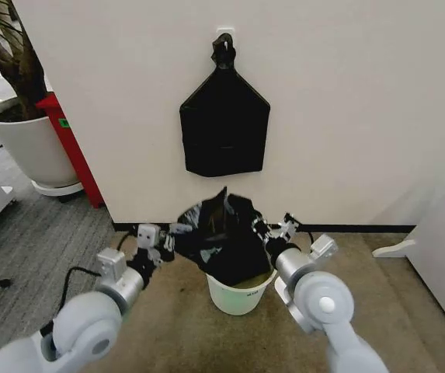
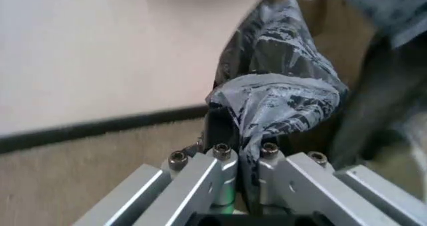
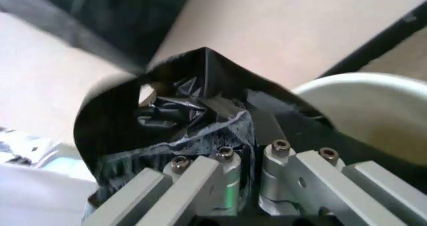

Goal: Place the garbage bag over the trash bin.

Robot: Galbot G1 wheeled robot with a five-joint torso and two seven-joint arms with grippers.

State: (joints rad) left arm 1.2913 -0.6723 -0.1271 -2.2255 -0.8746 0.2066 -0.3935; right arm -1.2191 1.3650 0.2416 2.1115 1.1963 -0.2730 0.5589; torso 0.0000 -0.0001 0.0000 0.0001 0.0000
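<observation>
While your left gripper (image 1: pixel 162 245) and right gripper (image 1: pixel 266 231) are reaching forward at centre frame, their jaws are pinching the garbage bag (image 1: pixel 220 237), spreading it above the trash bin (image 1: pixel 238 294).

Garbage bag (image 1: pixel 224 237) over trash bin (image 1: pixel 239 294)

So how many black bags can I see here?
2. The garbage bag is stretched between the left gripper and right gripper above the trash bin. A flat black bundle hangs on the wall.
</observation>
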